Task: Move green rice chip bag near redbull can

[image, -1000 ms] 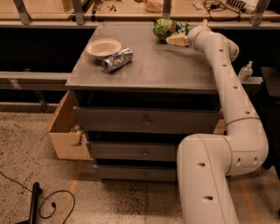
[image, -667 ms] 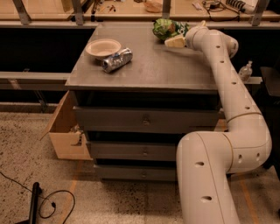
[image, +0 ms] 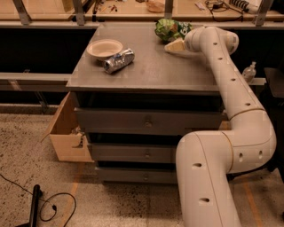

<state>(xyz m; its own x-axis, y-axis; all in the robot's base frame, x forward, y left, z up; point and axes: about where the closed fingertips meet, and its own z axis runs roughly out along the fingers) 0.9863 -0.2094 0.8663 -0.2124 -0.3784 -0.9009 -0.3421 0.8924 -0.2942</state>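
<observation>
Tool seemingly touches half-hidden green rice chip bag.

The gripper rests just beside the green rice chip bag.

Warm dim light, hand lit beside bag

Workshop-like robotics lab, metal drawer cabinet, cluttered workbench behind, white robot arm, jaws at cabinet's back-right.
</observation>
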